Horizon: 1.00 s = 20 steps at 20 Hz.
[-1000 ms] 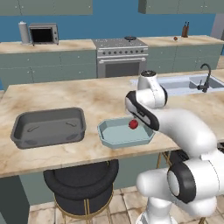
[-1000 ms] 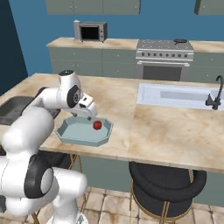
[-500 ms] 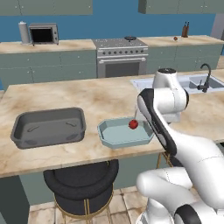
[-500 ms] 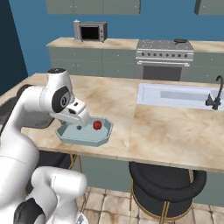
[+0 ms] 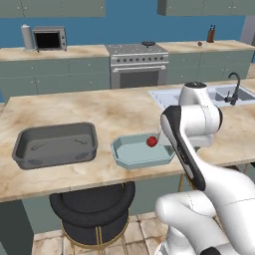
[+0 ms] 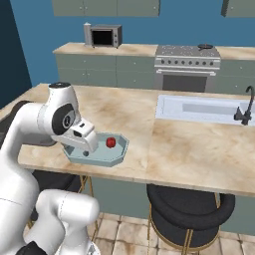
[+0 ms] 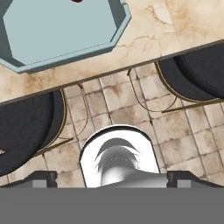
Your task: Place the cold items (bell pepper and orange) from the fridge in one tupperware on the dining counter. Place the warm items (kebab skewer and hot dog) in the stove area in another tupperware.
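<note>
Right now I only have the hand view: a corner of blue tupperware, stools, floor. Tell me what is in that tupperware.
Observer: One small red item, likely the bell pepper, lies in the light blue tupperware, near its far right side. Nothing else is in it.
Operator: Give me the second container.
Observer: A dark grey tupperware sits on the same counter, apart from the blue one, to its left in the left base view.
Operator: Locate the stove.
Observer: The stove stands at the far side of the room, behind this counter.
</note>
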### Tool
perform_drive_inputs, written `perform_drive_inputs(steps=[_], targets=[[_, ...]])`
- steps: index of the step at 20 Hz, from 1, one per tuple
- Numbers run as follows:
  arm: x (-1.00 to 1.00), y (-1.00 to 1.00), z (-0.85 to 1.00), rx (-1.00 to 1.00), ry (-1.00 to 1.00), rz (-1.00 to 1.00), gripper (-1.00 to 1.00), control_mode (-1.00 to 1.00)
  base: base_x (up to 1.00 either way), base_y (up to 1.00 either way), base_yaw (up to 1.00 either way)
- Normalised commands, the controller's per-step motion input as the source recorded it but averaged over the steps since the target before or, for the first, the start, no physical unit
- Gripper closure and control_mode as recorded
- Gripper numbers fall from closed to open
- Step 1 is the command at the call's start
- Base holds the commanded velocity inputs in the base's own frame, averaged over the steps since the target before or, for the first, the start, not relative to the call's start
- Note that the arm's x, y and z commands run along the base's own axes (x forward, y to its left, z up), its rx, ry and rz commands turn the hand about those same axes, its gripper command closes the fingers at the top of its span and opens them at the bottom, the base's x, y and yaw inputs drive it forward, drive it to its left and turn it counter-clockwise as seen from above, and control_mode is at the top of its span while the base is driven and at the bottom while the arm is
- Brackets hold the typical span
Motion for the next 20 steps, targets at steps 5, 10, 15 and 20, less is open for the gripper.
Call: perform_drive_inputs(steps=[5,10,15,20], targets=[[-0.03,0.00,0.00,0.00,-0.01,0.00,-1.00,-1.00,0.00,0.00,0.00],[0.00,0.00,0.00,0.00,0.00,0.00,-1.00,1.00,-0.56,-0.15,-0.16],[0.00,0.00,0.00,0.00,0.00,0.00,-1.00,1.00,-0.60,-0.11,-0.79],[0.00,0.00,0.00,0.00,0.00,0.00,-1.00,1.00,0.00,-0.05,-0.99]])
